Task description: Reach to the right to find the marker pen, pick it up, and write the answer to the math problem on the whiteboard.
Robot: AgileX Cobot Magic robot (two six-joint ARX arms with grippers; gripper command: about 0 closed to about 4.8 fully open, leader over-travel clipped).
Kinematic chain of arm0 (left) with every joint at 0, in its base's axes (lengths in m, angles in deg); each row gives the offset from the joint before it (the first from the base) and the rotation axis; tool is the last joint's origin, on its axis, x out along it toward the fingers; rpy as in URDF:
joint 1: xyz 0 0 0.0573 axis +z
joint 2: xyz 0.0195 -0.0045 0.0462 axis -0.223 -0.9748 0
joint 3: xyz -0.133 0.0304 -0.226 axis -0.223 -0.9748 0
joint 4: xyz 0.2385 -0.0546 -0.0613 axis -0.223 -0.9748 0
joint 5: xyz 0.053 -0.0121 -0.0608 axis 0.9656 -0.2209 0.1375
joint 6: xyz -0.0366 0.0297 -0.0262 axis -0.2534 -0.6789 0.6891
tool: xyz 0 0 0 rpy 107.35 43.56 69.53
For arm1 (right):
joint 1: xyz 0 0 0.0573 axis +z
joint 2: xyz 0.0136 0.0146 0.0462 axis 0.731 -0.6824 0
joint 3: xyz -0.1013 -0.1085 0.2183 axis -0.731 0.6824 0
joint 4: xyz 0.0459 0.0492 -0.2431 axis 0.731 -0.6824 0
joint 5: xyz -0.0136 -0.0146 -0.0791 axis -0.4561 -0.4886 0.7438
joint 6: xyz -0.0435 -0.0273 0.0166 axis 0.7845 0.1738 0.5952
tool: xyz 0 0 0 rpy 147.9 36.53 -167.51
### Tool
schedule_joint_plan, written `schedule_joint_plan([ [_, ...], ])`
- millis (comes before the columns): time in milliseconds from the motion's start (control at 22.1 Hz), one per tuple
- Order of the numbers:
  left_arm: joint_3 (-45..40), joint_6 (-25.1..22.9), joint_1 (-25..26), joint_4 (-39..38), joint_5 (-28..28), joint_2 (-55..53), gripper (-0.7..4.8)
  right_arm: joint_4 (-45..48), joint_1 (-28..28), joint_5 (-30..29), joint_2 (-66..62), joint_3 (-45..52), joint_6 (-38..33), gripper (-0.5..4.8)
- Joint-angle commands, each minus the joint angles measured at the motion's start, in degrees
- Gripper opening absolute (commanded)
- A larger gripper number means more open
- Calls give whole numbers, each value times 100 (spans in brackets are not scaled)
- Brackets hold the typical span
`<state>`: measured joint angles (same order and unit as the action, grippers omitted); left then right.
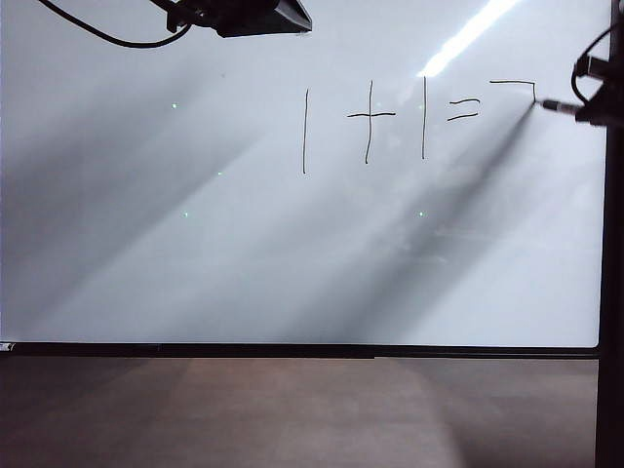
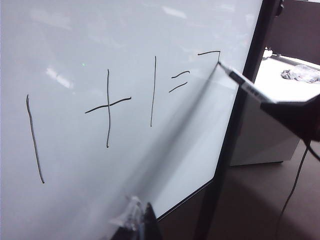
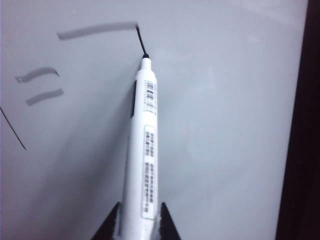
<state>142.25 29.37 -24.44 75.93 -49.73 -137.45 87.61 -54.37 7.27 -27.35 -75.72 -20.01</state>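
The right pincer [image 3: 140, 220], at three o'clock, pinched the marker pen [image 3: 142, 145] mid-stroke on the answer [image 1: 517, 90]; slipping could smear it. The left pincer [image 2: 137, 220] idled at six o'clock; it was shut on nothing.

Both arms matte black w/ black cables; right gripper [image 3: 140, 222] fingers dark, pointed.

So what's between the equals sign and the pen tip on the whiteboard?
Only the answer's horizontal top stroke and short downstroke; otherwise bare glossy white whiteboard, in the exterior view.
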Motion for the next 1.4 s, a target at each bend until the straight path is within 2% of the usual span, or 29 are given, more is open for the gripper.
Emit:
schedule_joint_plan([
  [45,13,-7,-7,66,-7,20,-5,-28,7,168,-13,177,-11,-7],
  [181,13,-7,-7,66,-7,20,-5,17,7,146,-13,254,-13,-7],
  [317,13,-7,-7,61,-7,20,-4,238,11,-133,39,262,-83,-7],
  [634,13,-7,-7,61,-7,20,-5,363,227,-199,127,260,-164,-7],
  [906,13,-7,-7,37,-7,17,-5,468,573,-164,120,251,-153,-7],
  [1404,13,-7,-7,-22,-7,17,-5,494,579,-94,9,201,-155,-7],
])
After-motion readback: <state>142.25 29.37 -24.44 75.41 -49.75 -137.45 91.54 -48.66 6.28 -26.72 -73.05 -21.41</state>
